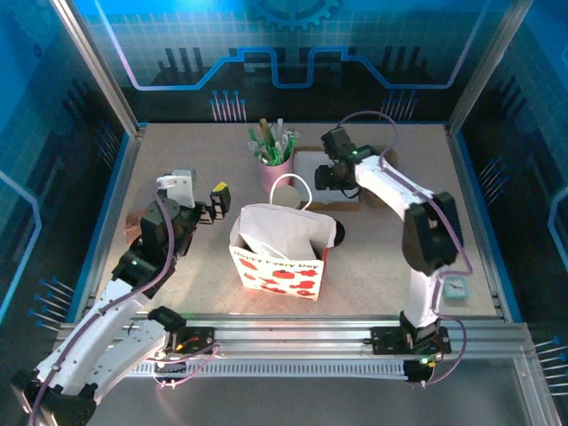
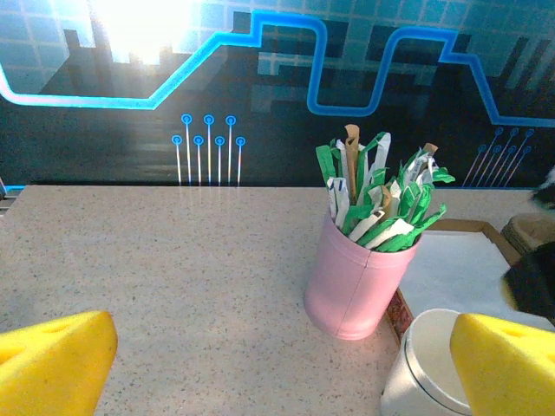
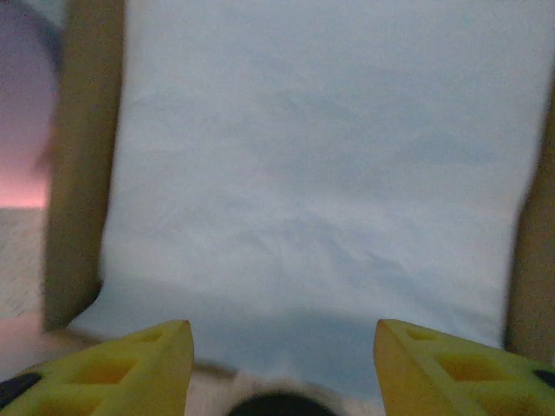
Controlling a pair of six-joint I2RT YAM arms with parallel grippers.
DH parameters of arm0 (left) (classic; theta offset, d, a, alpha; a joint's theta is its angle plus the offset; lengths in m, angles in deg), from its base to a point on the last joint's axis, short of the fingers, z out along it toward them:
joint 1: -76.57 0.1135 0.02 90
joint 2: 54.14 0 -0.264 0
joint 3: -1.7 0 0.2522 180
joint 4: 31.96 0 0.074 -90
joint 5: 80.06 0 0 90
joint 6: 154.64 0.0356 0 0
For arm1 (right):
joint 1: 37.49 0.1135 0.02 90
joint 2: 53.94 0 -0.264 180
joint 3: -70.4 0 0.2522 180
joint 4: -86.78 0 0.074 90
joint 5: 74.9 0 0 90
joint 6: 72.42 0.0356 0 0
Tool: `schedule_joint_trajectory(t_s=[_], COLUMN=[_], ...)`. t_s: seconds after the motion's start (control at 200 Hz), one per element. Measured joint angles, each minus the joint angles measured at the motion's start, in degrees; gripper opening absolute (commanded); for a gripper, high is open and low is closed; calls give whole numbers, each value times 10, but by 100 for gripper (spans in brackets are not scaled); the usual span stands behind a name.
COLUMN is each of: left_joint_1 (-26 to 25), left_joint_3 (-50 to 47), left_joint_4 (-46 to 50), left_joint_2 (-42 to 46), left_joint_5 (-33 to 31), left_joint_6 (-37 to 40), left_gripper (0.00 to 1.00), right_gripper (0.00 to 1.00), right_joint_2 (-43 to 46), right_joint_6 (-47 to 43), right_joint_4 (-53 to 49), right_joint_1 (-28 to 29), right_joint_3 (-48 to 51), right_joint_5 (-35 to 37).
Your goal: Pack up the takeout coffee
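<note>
The takeout coffee, a cup with a dark lid, stands to the right of the paper bag. A white container's rim appears at the lower right of the left wrist view (image 2: 427, 368). My left gripper (image 1: 216, 202) hovers left of the bag, wide open (image 2: 282, 347) with only bare table between its yellow fingers. The white container sits just inside its right finger (image 2: 507, 364). My right gripper (image 1: 330, 176) hangs over the tray behind the bag, open (image 3: 282, 334) with nothing between its fingers. A blurred dark round shape (image 3: 277, 406) lies at the bottom edge below it.
A white paper bag (image 1: 277, 257) with red prints stands open at the table's middle. A pink cup (image 1: 276, 169) (image 2: 355, 277) of green-and-white sticks stands behind it. A brown tray (image 1: 303, 158) (image 3: 82, 165) lined with white paper (image 3: 321, 173) lies at the back. A dark object (image 1: 338, 232) is right of the bag.
</note>
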Motion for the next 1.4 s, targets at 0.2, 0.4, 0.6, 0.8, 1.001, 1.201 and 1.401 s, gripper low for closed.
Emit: schedule_joint_trajectory(t_s=[0.2,0.4,0.6,0.8,1.001,1.201,1.401], left_joint_1=[0,0,0,0,0,0,0], left_joint_3=[-1,-1,-2,-2,-2,-2,-2], left_joint_4=[0,0,0,0,0,0,0], left_joint_2=[0,-4,-7,-7,-7,-7,-7], left_joint_5=[-2,-4,-4,-4,-4,-4,-4], left_joint_6=[0,0,0,0,0,0,0], left_gripper=[99,99,99,99,99,99,99], right_gripper=[55,46,31,11,0,0,0], right_joint_2=[-110,-157,-170,-169,-164,-138,-63], right_joint_6=[9,10,10,10,8,8,8], right_joint_4=[1,-7,-14,-14,-13,-12,-8], right_joint_1=[-6,-9,-13,-17,-22,-28,-30], right_joint_3=[-68,-118,-124,-124,-122,-111,-84], right_joint_5=[-3,5,12,12,10,10,12])
